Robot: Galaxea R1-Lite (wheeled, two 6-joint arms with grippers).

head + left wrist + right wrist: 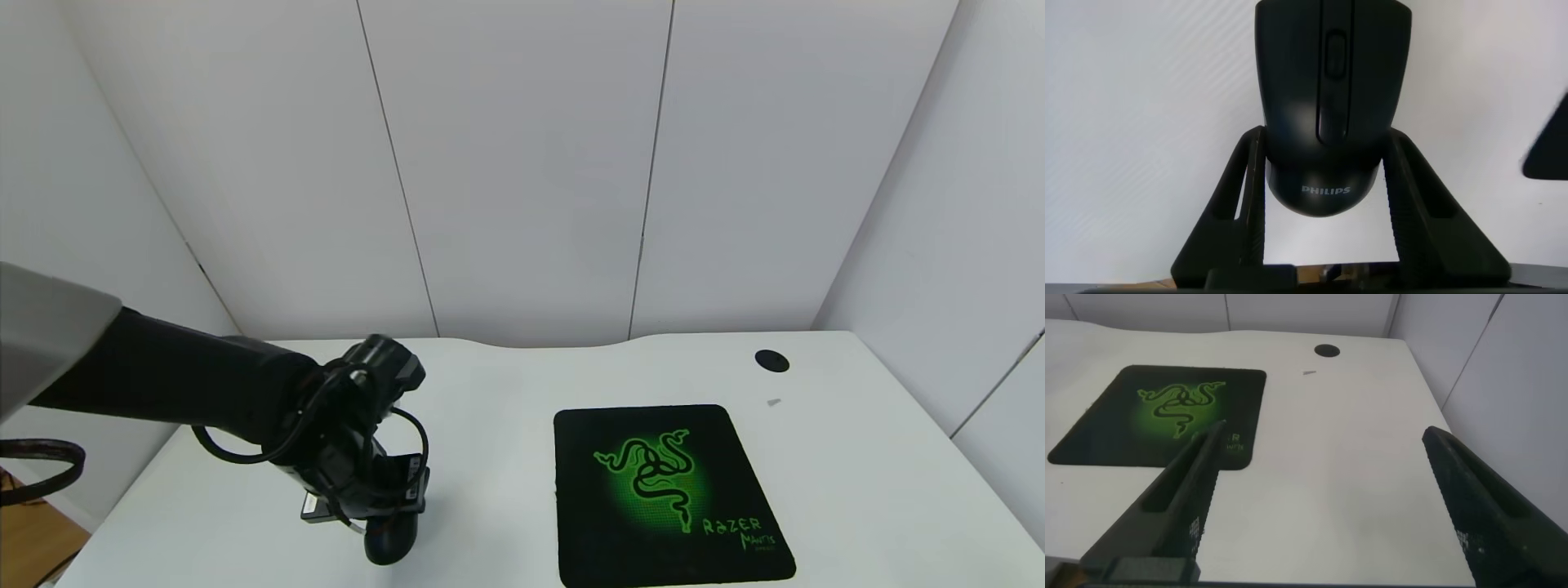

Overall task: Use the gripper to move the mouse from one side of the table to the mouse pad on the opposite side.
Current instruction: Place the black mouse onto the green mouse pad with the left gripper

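Gripping the Philips mouse (1327,106) with the left end effector (1327,175), fingers pressing against its flanks on either side near the tail, as the left wrist view makes plain; seeming to be clamping rather than merely straddling it, and already lifting it off the white desk (490,457). Hovering at the robot's left side of the desk in the head view, mouse (390,541) poking out below the left end effector (371,510), near the front edge and well apart from the Razer mouse pad (669,494). Lying flat on the right half of the desk, that pad, with nothing resting on it, green snake logo fully showing. Hanging above the right side of the desk, the right end effector (1327,510), fingers spread wide with nothing between them, pad (1159,416) and a cable grommet (1327,350) beyond it. Judging progress: reaching and grasping looking done or nearly so; lifting already under way; carrying across toward the right, lowering onto the pad and releasing all remaining. Standing early, then, perhaps a third along, with the whole transfer yet to come
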